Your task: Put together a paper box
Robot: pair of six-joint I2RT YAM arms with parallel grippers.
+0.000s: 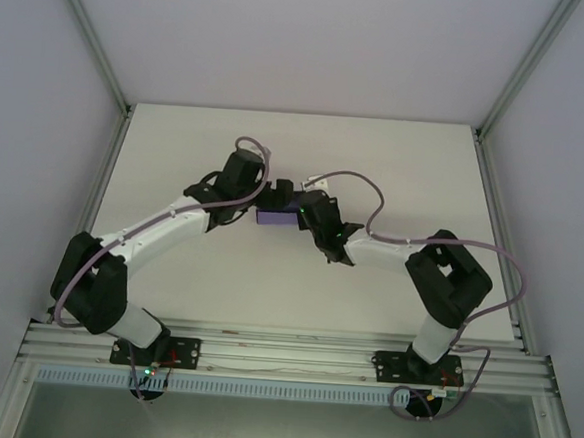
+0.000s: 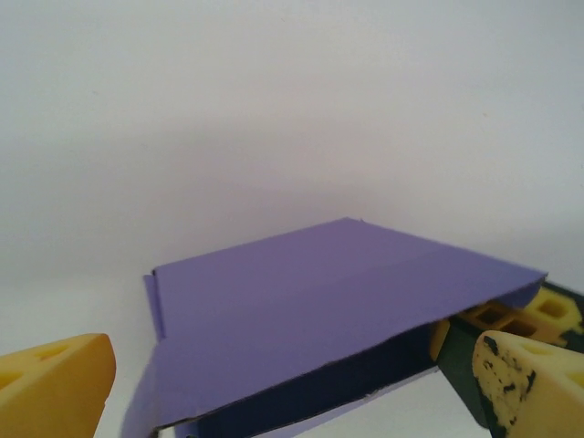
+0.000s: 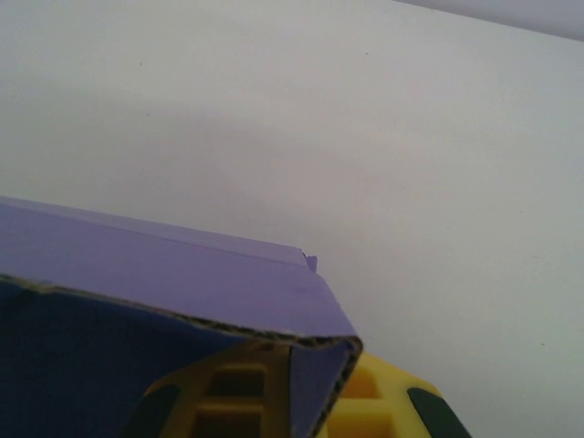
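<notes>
Right gripper (image 3: 306, 394) pinches paper box (image 1: 275, 218), long axis lying left-right.

Bright diffuse light; soft shadow by paper box (image 2: 310, 301); wrist pics bit blurry.

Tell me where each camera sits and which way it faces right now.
Top: above and behind the arms, looking down on the table; left arm and right arm show whole.
Left wrist: on the left arm, facing the box past the open left tool; yellow fingers show.
Right wrist: on the right arm, facing the box edge that the right tool pinches.
All three share the box.
</notes>
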